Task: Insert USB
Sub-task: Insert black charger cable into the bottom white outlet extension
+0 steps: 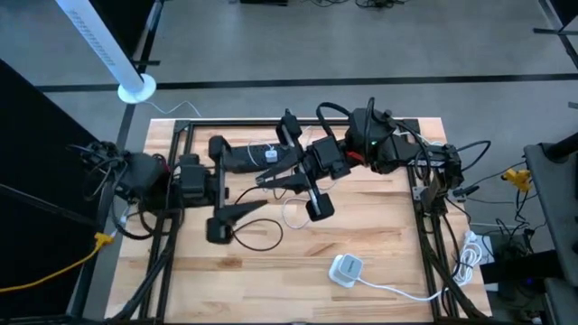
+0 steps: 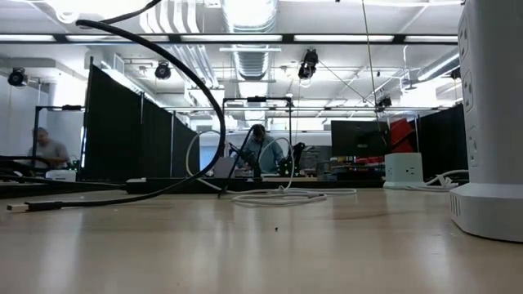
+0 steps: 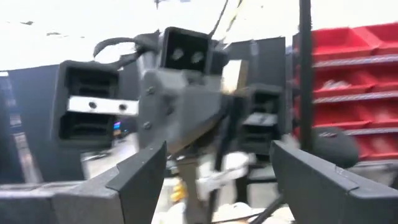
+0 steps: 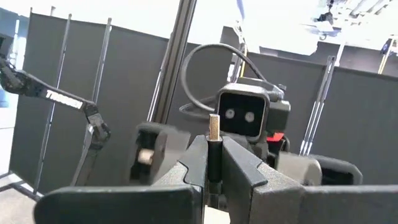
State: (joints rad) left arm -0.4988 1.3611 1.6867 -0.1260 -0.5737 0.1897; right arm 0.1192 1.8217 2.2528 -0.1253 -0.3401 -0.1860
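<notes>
Right wrist view: right gripper (image 4: 213, 177) fingers pinch USB plug (image 4: 214, 149) upright, metal tip exposed. Left gripper (image 3: 217, 180) fingers spread, empty, facing it. We judge plug light, rigid, slippery; hold black body, spare tip

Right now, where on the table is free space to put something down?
Bare wood lies along the table's front edge, left of the white charger. The back half is crowded: left gripper, right gripper and cables.
</notes>
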